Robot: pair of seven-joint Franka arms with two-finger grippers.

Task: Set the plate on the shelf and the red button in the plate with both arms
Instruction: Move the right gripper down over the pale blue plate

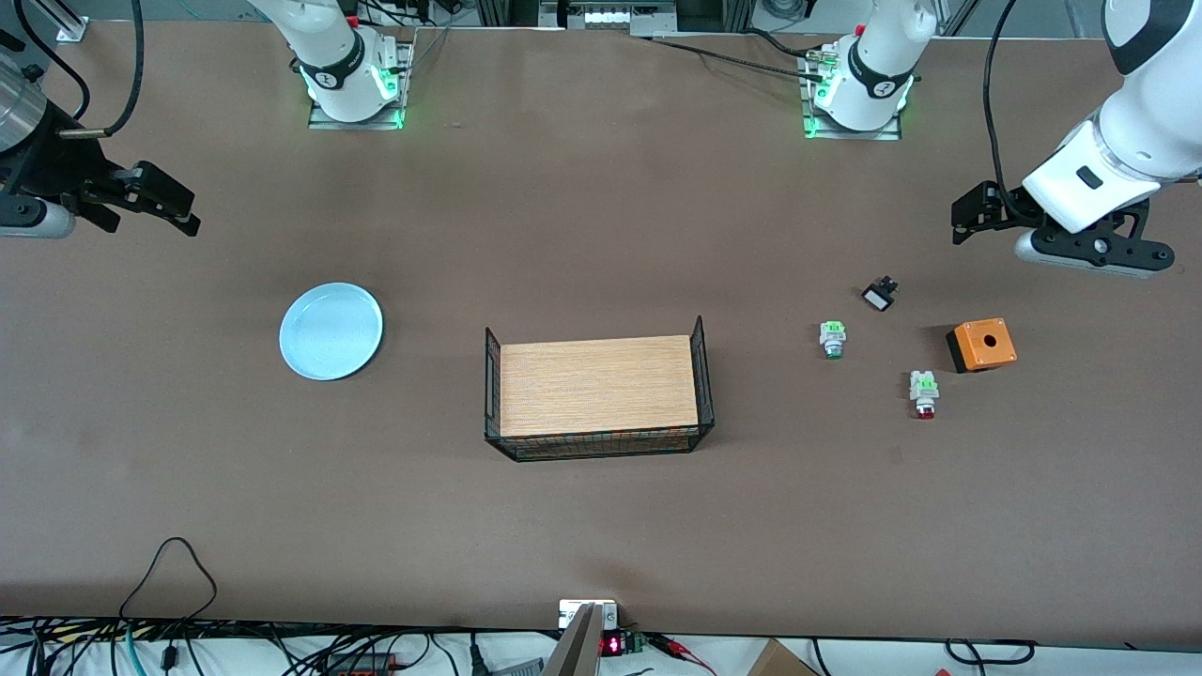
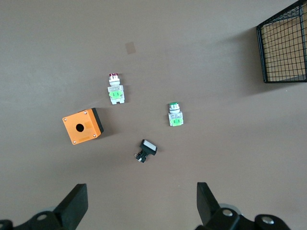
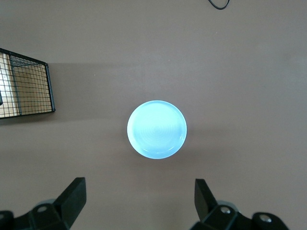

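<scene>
Presently, the following is observed:

- The plate [image 1: 331,330] is round, shallow and light blue with a raised rim, lying flat on the brown surface [image 1: 601,526] toward the right arm's end, well apart from the wire basket [image 1: 597,441].
- The red button [image 1: 924,392] is a tiny switch with a white and bright green body and a red cap, lying on its side toward the left arm's end, cap end pointing toward the front camera.
- Near it lie a similar green-and-white switch [image 1: 832,338] (no red cap), a small black-and-white part [image 1: 880,295] and an orange box [image 1: 981,345] with a hole in its top; none of these touch.
- The basket stands mid-surface with a wooden board [image 1: 597,385] as its floor.
- The right tool [image 1: 174,208] hangs in the air above the surface by the plate, fingers spread apart, holding nothing.
- The left tool [image 1: 972,214] hangs above the surface by the black-and-white part, fingers likewise released and empty.
</scene>
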